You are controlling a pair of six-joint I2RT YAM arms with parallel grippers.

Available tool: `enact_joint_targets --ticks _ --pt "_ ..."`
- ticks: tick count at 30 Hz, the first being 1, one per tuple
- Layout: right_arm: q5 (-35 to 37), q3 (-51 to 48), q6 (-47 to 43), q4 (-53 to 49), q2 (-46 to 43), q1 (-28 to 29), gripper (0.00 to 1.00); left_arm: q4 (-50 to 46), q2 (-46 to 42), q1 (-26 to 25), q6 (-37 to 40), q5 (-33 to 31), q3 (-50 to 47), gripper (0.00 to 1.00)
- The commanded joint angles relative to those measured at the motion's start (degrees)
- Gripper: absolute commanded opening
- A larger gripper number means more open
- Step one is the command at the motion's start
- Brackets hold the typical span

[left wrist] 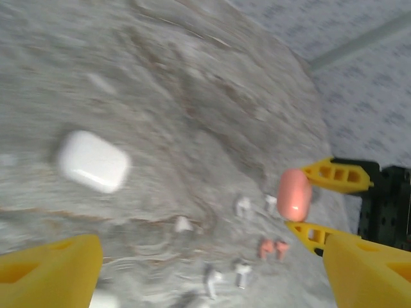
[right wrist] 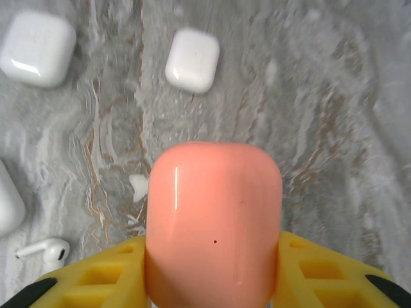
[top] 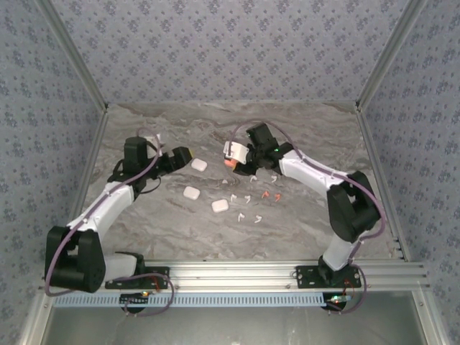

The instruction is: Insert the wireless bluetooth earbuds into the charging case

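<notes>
My right gripper [top: 231,159] is shut on a coral-pink charging case [right wrist: 214,221], its yellow fingers [right wrist: 321,273] pressing both sides of it above the marble table. The case's lid looks closed. Two coral-red earbuds [left wrist: 273,248] lie on the table below it, with several white earbuds [top: 241,215] scattered around them. One white earbud [right wrist: 43,251] lies beside the held case. My left gripper [top: 185,154] hovers open to the left, with nothing between its yellow fingers [left wrist: 51,269], facing the coral-pink charging case [left wrist: 294,194].
Three white cases lie closed on the table: one [top: 199,164] between the grippers, one [top: 191,192] nearer, and one [top: 220,205] by the earbuds. Patterned walls enclose the table on three sides. An aluminium rail [top: 287,272] runs along the near edge.
</notes>
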Motion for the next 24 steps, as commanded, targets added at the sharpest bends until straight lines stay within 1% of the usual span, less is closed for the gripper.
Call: enact_joint_targets --ticks 1,5,7,13,19,22,24 --pt "-3.59 -2.15 2.12 3.97 -4.29 -0.07 0.38 7.36 3.26 -3.99 -1.53 9.41 4.17 0.87" --pt "-4.82 -2.25 3.43 5.43 -6.8 -0.04 0.38 7.41 7.46 -8.11 -0.4 11.23 8.17 0.83" --pt "-5.46 -4.27 4.01 5.77 -7.62 -0.14 0.38 7.86 9.22 -9.73 -0.13 12.04 9.54 0.81" --pt "-6.58 -4.08 5.49 6.43 -8.49 -0.32 0.38 8.24 12.32 -12.32 0.21 13.58 11.76 0.73" --pt "-7.4 -3.96 6.43 7.42 -8.65 -0.2 0.38 7.86 14.48 -13.67 0.31 14.6 13.18 0.63" --pt "-7.37 -3.67 6.41 7.28 -8.54 0.0 0.38 8.28 15.05 -14.0 -0.07 15.08 13.62 0.55" --pt "-7.21 -3.56 6.48 7.07 -8.49 -0.07 0.38 8.54 15.3 -14.22 -0.11 15.39 13.97 0.48"
